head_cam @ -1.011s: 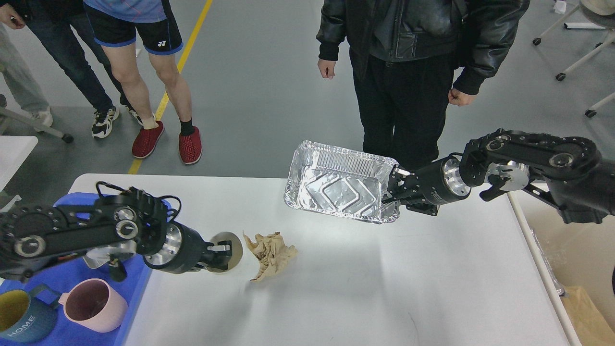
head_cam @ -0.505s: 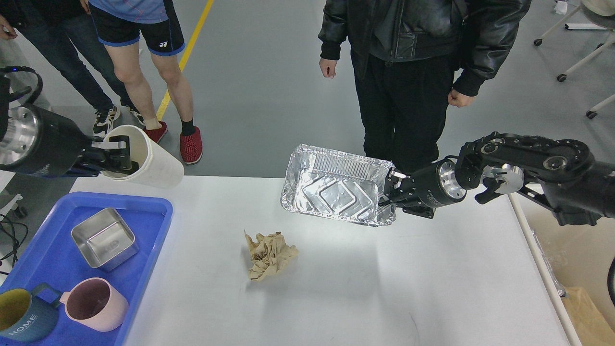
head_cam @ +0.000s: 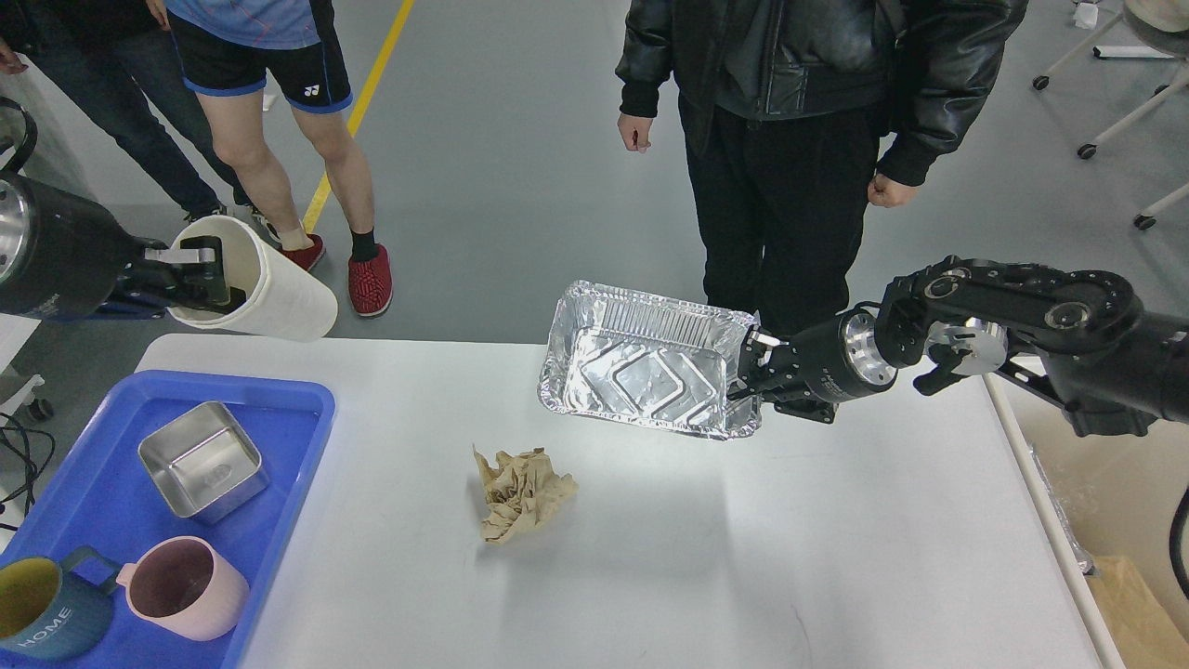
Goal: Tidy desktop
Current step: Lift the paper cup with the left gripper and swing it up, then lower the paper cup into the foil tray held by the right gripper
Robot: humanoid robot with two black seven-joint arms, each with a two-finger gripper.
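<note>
The white desktop (head_cam: 706, 557) fills the lower view. My left gripper (head_cam: 200, 271) is shut on the rim of a cream cup (head_cam: 265, 293) and holds it tilted, above the table's far left corner. My right gripper (head_cam: 754, 367) is shut on the right rim of a foil tray (head_cam: 646, 372) and holds it lifted and tilted over the table's far middle. A crumpled brown paper ball (head_cam: 520, 491) lies on the desktop, apart from both grippers.
A blue tray (head_cam: 84, 502) at the left holds a steel square dish (head_cam: 200, 460), a pink mug (head_cam: 181, 590) and a dark "HOME" mug (head_cam: 42, 613). People (head_cam: 790, 139) stand behind the table. A beige bin (head_cam: 1115, 520) is at the right.
My left gripper has lifted the cream cup from the table to above the far left corner, then drifted slightly left. The foil tray has shifted a little left and down.
</note>
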